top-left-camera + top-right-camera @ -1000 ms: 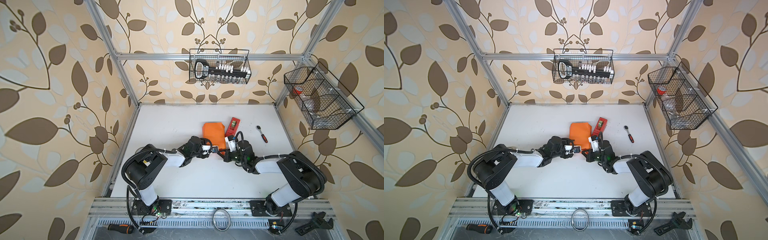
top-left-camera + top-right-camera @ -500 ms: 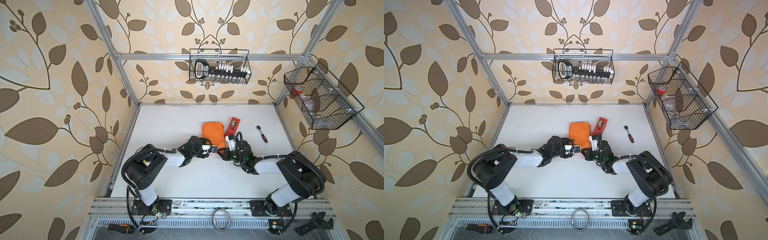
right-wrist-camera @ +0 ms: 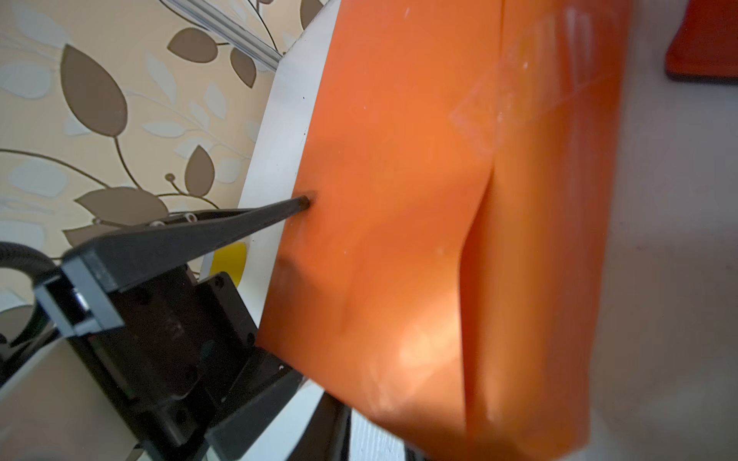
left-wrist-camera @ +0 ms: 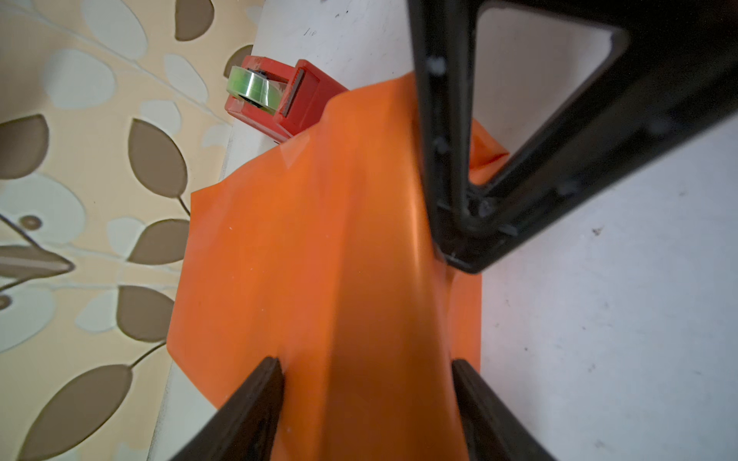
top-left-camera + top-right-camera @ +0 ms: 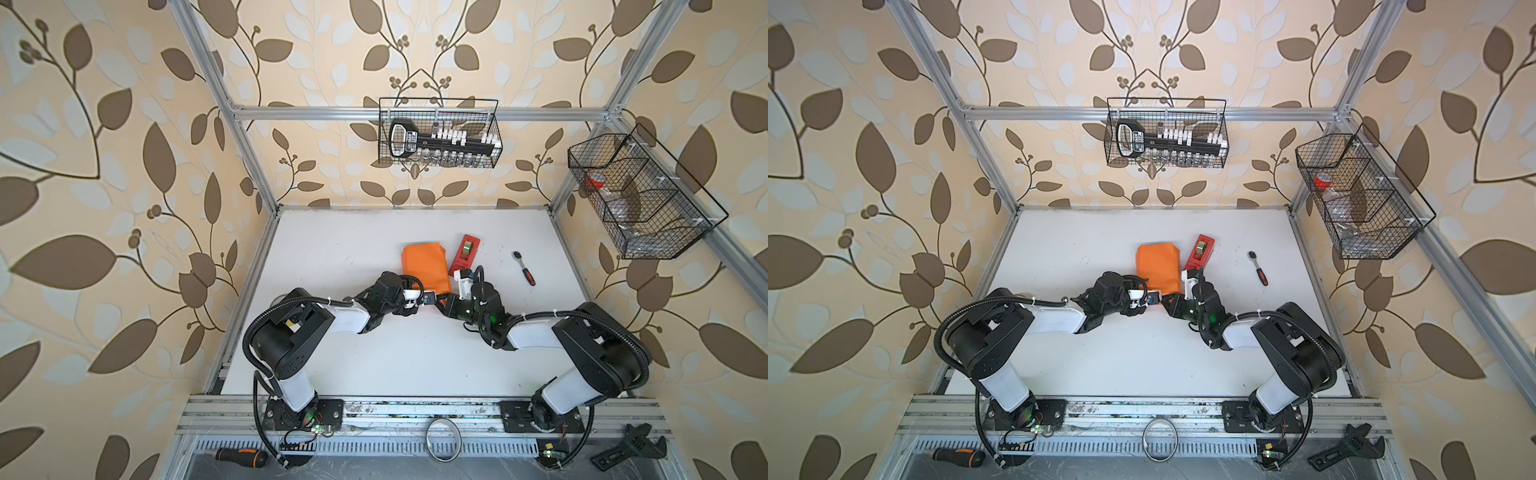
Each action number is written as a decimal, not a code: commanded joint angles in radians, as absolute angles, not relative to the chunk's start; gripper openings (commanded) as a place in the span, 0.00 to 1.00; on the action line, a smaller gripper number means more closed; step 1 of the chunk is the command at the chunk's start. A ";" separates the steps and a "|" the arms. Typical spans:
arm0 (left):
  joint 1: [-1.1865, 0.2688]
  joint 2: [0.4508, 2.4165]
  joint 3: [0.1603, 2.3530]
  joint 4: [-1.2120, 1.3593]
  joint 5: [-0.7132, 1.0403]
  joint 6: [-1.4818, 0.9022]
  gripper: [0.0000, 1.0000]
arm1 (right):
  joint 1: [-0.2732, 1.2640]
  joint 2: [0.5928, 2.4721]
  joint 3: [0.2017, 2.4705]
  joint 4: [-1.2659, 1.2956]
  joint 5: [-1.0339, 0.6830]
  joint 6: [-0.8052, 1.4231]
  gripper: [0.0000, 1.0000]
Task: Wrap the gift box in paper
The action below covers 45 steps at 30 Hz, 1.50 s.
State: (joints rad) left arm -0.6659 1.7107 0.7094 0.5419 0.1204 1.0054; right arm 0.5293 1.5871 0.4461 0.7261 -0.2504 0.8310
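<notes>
Your left claw point(image 4: 365, 383) stands spread around the near end of the orange paper point(image 4: 319, 247) covering the box; whether your right claw point(image 5: 444, 300) grips anything, I cannot tell. Pull away carelessly and the loose overlap could spring open beside the tape dispenser point(image 5: 465, 254).

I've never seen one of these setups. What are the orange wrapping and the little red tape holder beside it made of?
The orange wrapping looks like thin glossy paper: it shows soft sheen, sharp creases and an overlapping seam. The red tape holder looks like smooth moulded plastic, though that is a guess from its even colour and hard edges. Its roll looks like clear, shiny tape.
</notes>
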 commanded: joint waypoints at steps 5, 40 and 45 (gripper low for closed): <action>-0.654 1.748 0.695 0.374 0.116 1.029 0.66 | 0.547 1.565 0.460 0.760 -0.169 0.900 0.29; -0.654 1.752 0.704 0.371 0.108 1.025 0.65 | 0.612 1.379 0.458 0.463 -0.171 0.680 0.10; -0.654 1.750 0.703 0.371 0.108 1.024 0.65 | 0.619 1.458 0.516 0.472 -0.150 0.652 0.08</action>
State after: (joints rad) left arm -0.6655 1.7107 0.7147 0.5327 0.1184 1.0027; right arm 0.6117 1.4307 0.4717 0.4538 -0.1566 0.6857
